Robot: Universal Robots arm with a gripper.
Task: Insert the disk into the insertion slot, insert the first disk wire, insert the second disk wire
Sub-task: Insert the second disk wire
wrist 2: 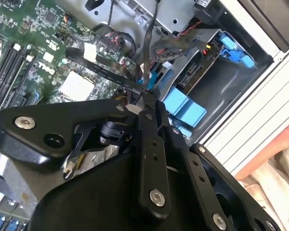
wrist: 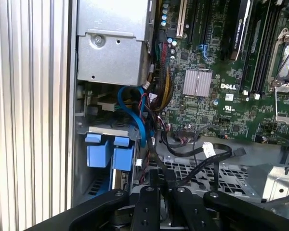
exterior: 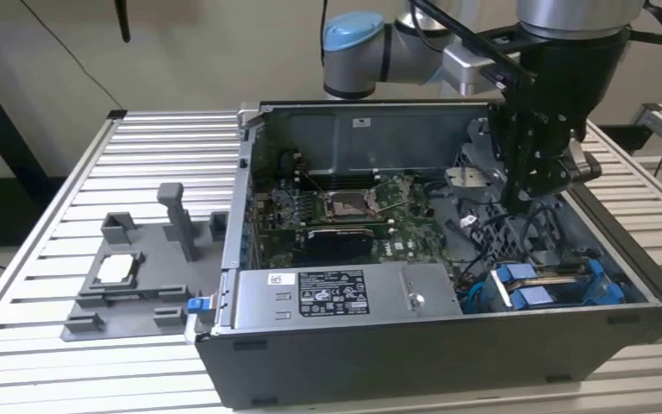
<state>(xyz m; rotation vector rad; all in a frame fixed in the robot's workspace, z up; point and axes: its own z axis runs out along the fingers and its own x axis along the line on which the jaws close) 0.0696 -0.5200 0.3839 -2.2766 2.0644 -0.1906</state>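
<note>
At the case's (exterior: 423, 362) four o'clock in the exterior view, the disk (exterior: 527, 296) sits in its slot (exterior: 605, 289). Our gripper (exterior: 524, 200) hangs at its twelve o'clock, fingers (wrist 2: 160, 115) clenched on a black wire (wrist 2: 148, 48); we fear neighbouring cables (wrist: 202, 155) snagging it, skewing the insertion.

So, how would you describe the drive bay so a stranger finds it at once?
Start at the open computer case on the slatted table. In the exterior view, look into its near corner at that view's right, next to the grey power box. The drive bay there has bright blue tabs; its neighbours are grey or green.
</note>
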